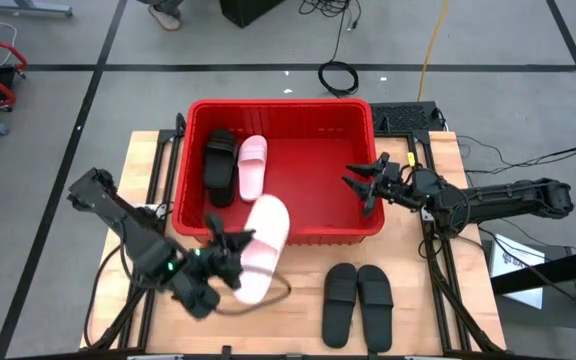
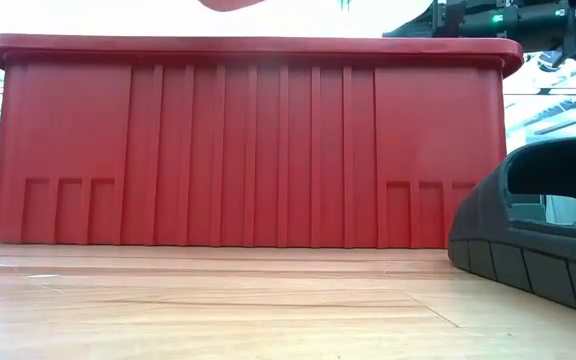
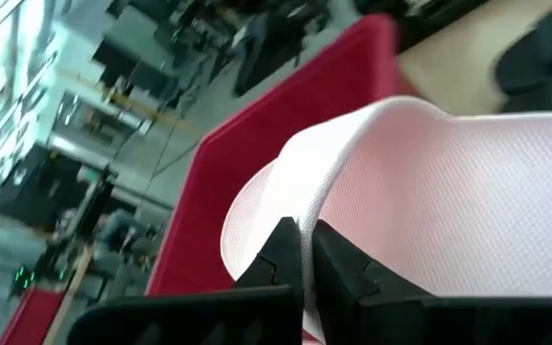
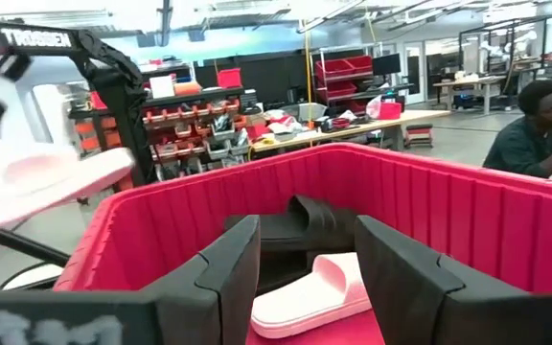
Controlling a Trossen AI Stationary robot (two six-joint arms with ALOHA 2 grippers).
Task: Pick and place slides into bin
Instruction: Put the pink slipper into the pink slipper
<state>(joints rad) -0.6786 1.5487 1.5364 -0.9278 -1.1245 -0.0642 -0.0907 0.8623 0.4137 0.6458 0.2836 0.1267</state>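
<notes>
Left pincer grasping a pale pink slide at the bin's near wall.

We see our left pincer clenched on the pink slide's edge, fingers pinching the pale sole, holding it lifted and tilted with its far end over the rim of the red bin. Our right pincer hangs released, jaws spread, over the bin's right end, pointing into it. Inside the bin, toward its left end, two black slides, one resting on the other, and a second pink slide lie side by side on the floor of the tub. On the wooden counter, near its front edge and right of the held slide, a pair of black slides lies side by side. A person sits in the room beyond.
</notes>
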